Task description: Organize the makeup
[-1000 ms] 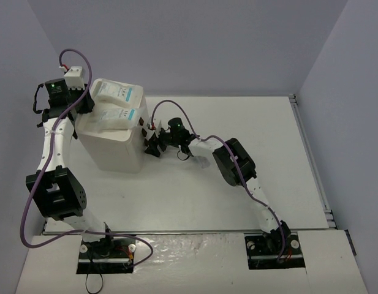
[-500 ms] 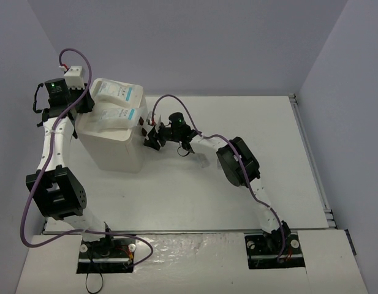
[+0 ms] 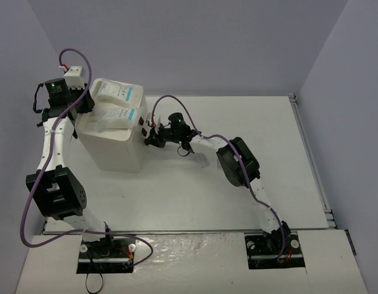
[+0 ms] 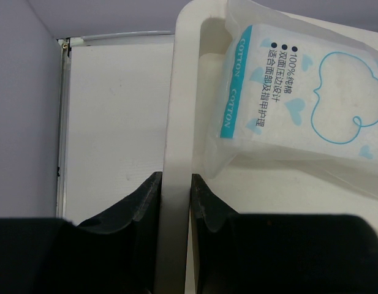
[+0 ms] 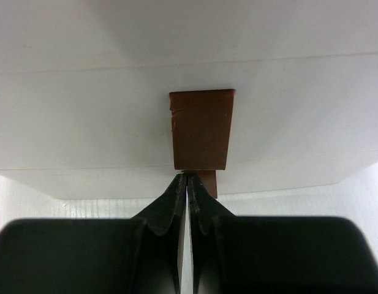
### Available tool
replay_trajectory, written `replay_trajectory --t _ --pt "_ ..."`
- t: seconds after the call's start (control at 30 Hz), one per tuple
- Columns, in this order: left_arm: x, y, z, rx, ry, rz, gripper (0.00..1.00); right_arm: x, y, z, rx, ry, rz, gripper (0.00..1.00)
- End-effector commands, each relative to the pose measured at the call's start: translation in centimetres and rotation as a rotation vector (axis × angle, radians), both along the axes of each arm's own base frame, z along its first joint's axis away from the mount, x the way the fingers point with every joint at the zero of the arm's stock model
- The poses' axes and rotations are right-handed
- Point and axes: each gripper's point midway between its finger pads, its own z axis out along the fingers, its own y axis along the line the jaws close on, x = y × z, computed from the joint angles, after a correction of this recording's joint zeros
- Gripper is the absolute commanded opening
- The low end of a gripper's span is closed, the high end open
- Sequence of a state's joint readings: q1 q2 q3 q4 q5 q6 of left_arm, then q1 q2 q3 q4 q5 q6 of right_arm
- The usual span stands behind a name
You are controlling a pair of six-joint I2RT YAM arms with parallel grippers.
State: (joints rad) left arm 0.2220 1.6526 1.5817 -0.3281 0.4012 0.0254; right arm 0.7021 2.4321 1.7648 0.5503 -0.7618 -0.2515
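Top external: white box [image 3: 115,150] stands on the table [image 3: 250,122], left of centre. On its top lie a far packet [image 3: 117,92] and a near packet [image 3: 120,115], long axes running roughly left to right. The left gripper [image 3: 84,104] sits at the box's far-left top edge, the nearer hand to both packets. The right gripper [image 3: 151,138] is at the box's right face, the packets up and to its left. Left wrist: fingers clamped on either side of the box's rim, with a cotton packet [image 4: 299,104] just beyond to the right; which of the two it is cannot be told. Right wrist: fingers pressed together, tips meeting at the lower edge of a dark red knob [image 5: 201,131]; whether they pinch it cannot be told. A drawer pull toward the right arm seems likely.
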Motion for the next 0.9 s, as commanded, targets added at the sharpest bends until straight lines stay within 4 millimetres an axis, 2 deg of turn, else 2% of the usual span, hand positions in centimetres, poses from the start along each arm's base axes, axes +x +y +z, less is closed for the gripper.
replay_trajectory --t 0.0,0.33,0.4,0.47,0.5,0.57,0.6,0.63,0.77,0.87 --pt "-0.8 -5.0 -5.3 -0.167 0.178 -0.083 0.00 1.1 0.4 6.9 0.093 -0.142 0.000 0.00" --pt "-0.6 -4.6 -5.8 -0.163 0.191 -0.066 0.00 1.9 -6.1 6.5 -0.007 -0.144 -0.084 0.00" --pt "-0.6 -4.6 -5.8 -0.167 0.193 -0.067 0.00 1.7 -6.5 6.2 -0.013 -0.140 -0.076 0.02" --pt "-0.6 -4.7 -5.8 -0.171 0.190 -0.072 0.00 1.6 -6.7 5.8 -0.016 -0.134 -0.065 0.09" --pt "-0.6 -4.7 -5.8 -0.173 0.191 -0.071 0.00 1.6 -6.5 5.5 -0.020 -0.127 -0.054 0.16" --pt "-0.6 -4.7 -5.8 -0.172 0.190 -0.072 0.00 1.6 -5.8 6.1 -0.007 -0.134 -0.027 0.31" --pt "-0.6 -4.7 -5.8 -0.171 0.190 -0.072 0.00 1.6 -5.3 5.6 -0.011 -0.121 -0.009 0.38" --pt "-0.7 -4.7 -5.8 -0.170 0.190 -0.072 0.00 1.5 -5.0 5.1 -0.015 -0.113 0.001 0.41" --pt "-0.7 -4.8 -5.8 -0.170 0.191 -0.070 0.00 1.0 -3.1 5.3 0.005 -0.123 0.053 0.52" --pt "-0.7 -4.8 -5.8 -0.170 0.192 -0.071 0.00 0.8 -2.0 4.7 0.010 -0.124 0.071 0.56"
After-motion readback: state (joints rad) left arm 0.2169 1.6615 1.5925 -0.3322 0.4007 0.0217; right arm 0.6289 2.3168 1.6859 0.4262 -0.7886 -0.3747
